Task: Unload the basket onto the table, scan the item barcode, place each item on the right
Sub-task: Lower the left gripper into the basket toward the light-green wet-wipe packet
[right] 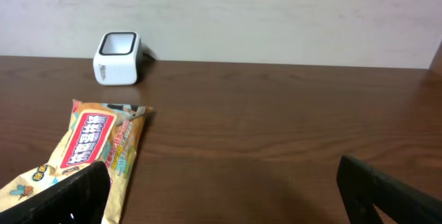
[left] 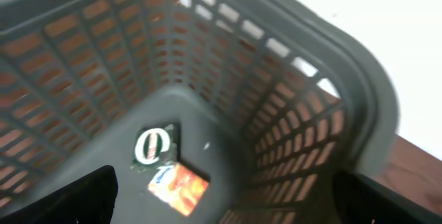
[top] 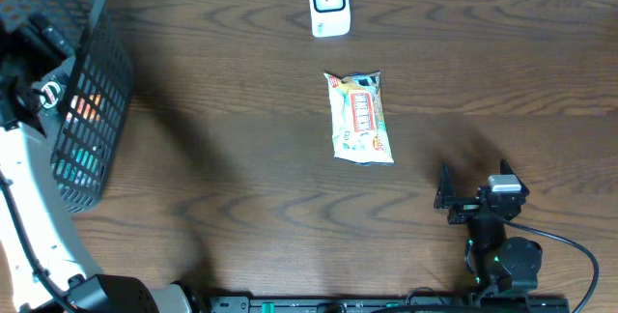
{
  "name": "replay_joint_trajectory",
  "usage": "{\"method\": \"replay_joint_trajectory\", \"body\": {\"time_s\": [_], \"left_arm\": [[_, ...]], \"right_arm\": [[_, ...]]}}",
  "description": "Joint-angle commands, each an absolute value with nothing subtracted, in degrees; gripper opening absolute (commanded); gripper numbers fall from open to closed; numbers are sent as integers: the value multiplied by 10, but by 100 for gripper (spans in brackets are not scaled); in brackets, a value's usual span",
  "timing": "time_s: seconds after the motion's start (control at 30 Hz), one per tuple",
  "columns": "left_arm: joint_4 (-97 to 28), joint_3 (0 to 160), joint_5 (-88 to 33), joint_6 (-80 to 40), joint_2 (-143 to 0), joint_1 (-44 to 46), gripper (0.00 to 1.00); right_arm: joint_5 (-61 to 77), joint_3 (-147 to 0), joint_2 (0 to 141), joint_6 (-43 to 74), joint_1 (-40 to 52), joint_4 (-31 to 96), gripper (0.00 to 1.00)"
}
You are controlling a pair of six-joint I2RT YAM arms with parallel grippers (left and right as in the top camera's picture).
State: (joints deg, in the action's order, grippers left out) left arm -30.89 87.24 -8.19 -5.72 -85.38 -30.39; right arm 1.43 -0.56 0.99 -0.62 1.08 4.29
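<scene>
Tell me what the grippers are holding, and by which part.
Nothing is held. The left gripper hangs open over the basket, and the right gripper is open, apart from the pack lying on the table.

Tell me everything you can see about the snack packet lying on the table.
The snack packet is a flat, sealed pouch of crinkly, plastic-looking film, yellow and white, with a red panel of white lettering and small cartoon pictures. It lies face up on the dark wooden table, its length pointing roughly toward the white scanner but well short of it and slightly slanted. Only the table touches it. I cannot make out a barcode.
</scene>
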Motion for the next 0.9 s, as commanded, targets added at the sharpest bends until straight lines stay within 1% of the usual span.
{"method": "replay_joint_trajectory", "body": {"time_s": [0.0, 0.1, 0.27, 0.63, 0.87], "left_arm": [[-320, 881, -70, -50, -862, -325, 98], [-329, 881, -47, -50, -870, -342, 98], [-338, 881, -44, -50, -882, -358, 98], [-347, 880, -44, -49, -910, -358, 98], [-354, 880, 1, -49, -926, -358, 98]], "right_arm": [[10, -4, 8, -5, 15, 44, 99], [10, -4, 8, -5, 15, 44, 99], [10, -4, 8, -5, 15, 44, 99], [10, -4, 8, -5, 15, 44, 99], [10, -4, 8, -5, 15, 44, 99]]}}
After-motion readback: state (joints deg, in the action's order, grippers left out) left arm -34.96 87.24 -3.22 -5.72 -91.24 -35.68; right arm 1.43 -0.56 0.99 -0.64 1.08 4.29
